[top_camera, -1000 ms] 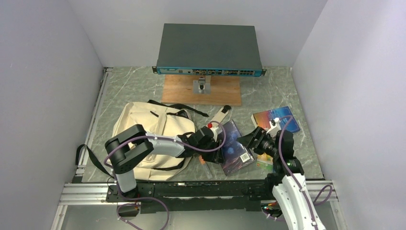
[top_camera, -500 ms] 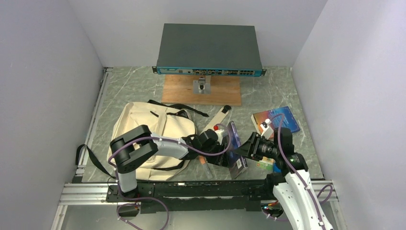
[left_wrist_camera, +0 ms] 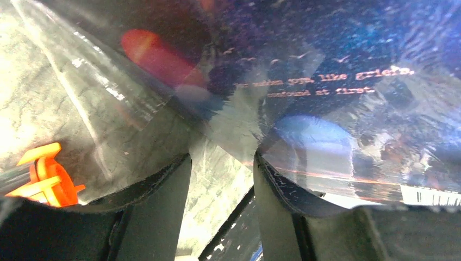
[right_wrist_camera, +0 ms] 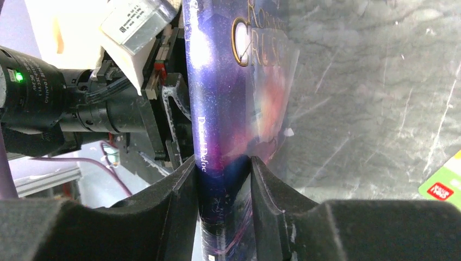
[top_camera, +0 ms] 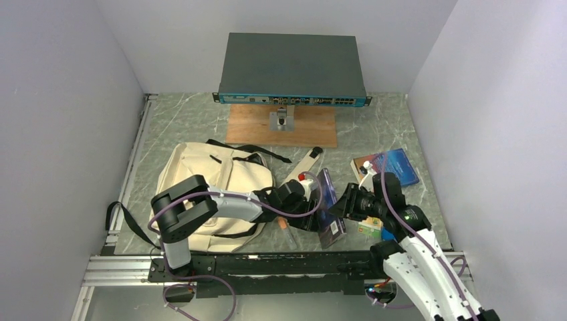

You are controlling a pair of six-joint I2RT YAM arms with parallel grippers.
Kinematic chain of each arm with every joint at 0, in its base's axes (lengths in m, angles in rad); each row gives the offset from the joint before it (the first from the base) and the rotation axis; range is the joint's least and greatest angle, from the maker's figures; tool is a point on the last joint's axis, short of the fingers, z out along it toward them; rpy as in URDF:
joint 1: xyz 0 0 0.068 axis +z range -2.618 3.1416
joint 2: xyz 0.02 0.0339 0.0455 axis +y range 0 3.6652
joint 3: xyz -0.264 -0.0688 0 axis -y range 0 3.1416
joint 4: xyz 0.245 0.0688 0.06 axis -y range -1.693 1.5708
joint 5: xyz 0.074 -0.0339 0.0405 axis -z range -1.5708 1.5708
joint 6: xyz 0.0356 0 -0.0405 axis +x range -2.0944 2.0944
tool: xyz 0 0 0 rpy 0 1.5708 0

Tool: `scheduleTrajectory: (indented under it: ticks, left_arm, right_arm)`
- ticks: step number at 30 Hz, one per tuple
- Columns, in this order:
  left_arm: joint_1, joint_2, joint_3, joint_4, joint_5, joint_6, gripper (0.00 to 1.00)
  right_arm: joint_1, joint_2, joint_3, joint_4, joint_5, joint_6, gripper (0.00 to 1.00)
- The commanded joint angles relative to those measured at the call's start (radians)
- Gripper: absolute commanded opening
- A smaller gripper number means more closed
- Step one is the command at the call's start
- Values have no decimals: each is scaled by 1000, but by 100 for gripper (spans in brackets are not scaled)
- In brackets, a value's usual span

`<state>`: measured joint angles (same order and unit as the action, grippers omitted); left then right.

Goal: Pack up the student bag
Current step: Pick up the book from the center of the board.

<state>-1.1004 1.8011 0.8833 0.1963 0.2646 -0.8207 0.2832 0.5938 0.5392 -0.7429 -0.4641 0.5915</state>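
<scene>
The student bag, beige canvas with black trim, lies flat at the left of the table. A dark blue-purple book stands on its edge to the right of the bag. My right gripper is closing on the book's spine, one finger on each side. My left arm reaches across the bag, and its gripper sits against the book's left face. In the left wrist view the book's cover fills the upper right, and the left gripper is open with only table showing between its fingers.
A second book lies at the back right, and a green card lies near the right arm. An orange-and-clear item lies below the left gripper. A white strip lies behind the book. A network switch stands at the back.
The book went from lying flat to standing on edge. My right gripper moved toward the front and is closing on its spine. My left jaws widened a little.
</scene>
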Motion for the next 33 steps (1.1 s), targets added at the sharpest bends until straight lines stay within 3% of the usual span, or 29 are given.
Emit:
scheduleTrajectory:
  ticks: [1,5,7,10,14,17,23,28,33]
  left_arm:
    - [0,-13,3,-58,-59,49,54]
    - [0,-109,-34,-94,-88,60,57]
    - [-1,-217,-66,-115,-92,61,65]
    - [-1,-434,-89,-186,-99,80,78]
    - [5,-718,-9,-447,-195,178,92]
    - [52,-864,65,-608,-255,234,99]
    - [179,-993,126,-723,-246,289,100]
    - [411,-974,190,-812,-45,325,96]
    - [590,-1095,79,-800,-63,147,100]
  right_arm:
    - [143,57,-6,119,185,77,30]
    - [323,100,85,84,471,117,1]
    - [381,97,166,33,606,97,0]
    - [385,136,288,-7,609,20,0]
    - [386,196,454,-56,592,-79,0]
    - [383,192,479,-8,598,-108,0]
    - [376,261,478,111,409,-76,0]
    - [368,317,576,140,237,-48,0]
    - [316,364,613,224,61,93,0]
